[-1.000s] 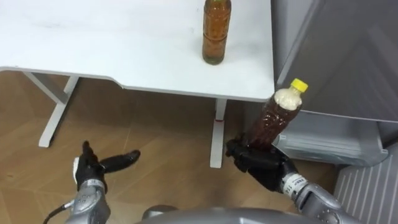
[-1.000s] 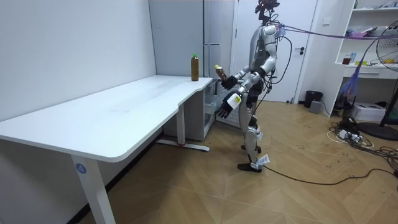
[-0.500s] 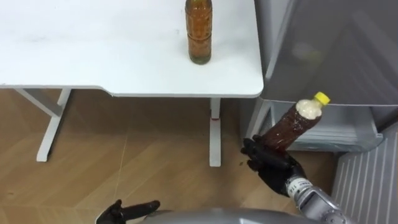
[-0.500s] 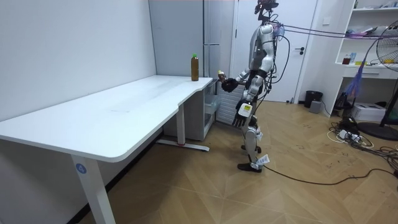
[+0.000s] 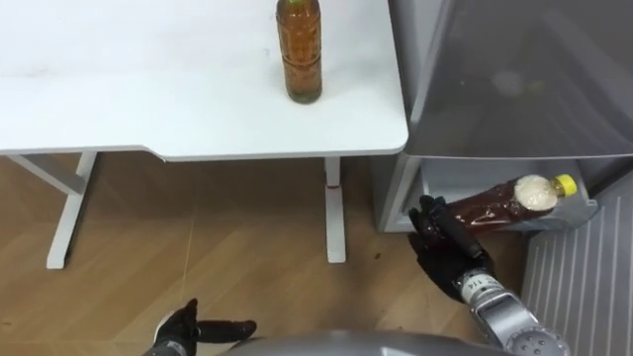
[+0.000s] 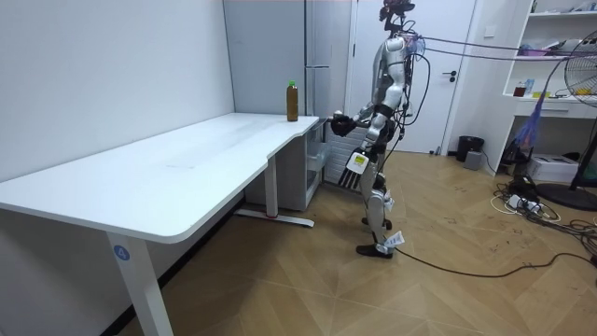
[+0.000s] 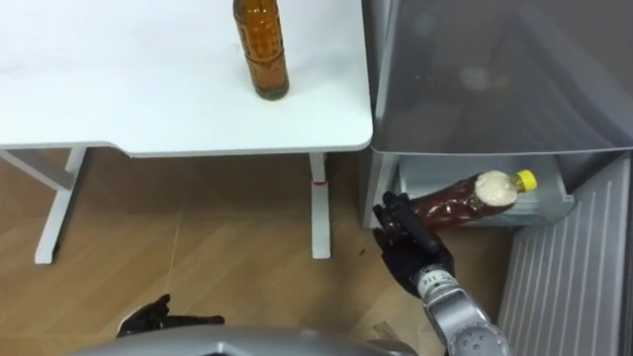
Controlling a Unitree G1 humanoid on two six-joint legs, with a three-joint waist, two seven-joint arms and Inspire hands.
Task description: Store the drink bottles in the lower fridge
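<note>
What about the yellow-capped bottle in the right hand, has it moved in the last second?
Yes. The yellow-capped bottle in the right hand has tipped nearly level and dropped below the table edge, cap toward the lower fridge.

You're working in an office-type workroom, not a kitchen. You can tell by the long white desk point(image 6: 187, 163) on metal legs set against a bare wall, and by the herringbone wood floor point(image 6: 308, 280). A tall grey fridge point(image 6: 328, 56) stands in the corner at the desk's far end. Along the room view's right you have white shelves point(image 6: 562, 56), a pedestal fan point(image 6: 571, 194), a small dark bin point(image 6: 469, 147), a power strip point(image 6: 519, 200) with loose leads on the floor, and 1 white door point(image 6: 457, 75).
</note>
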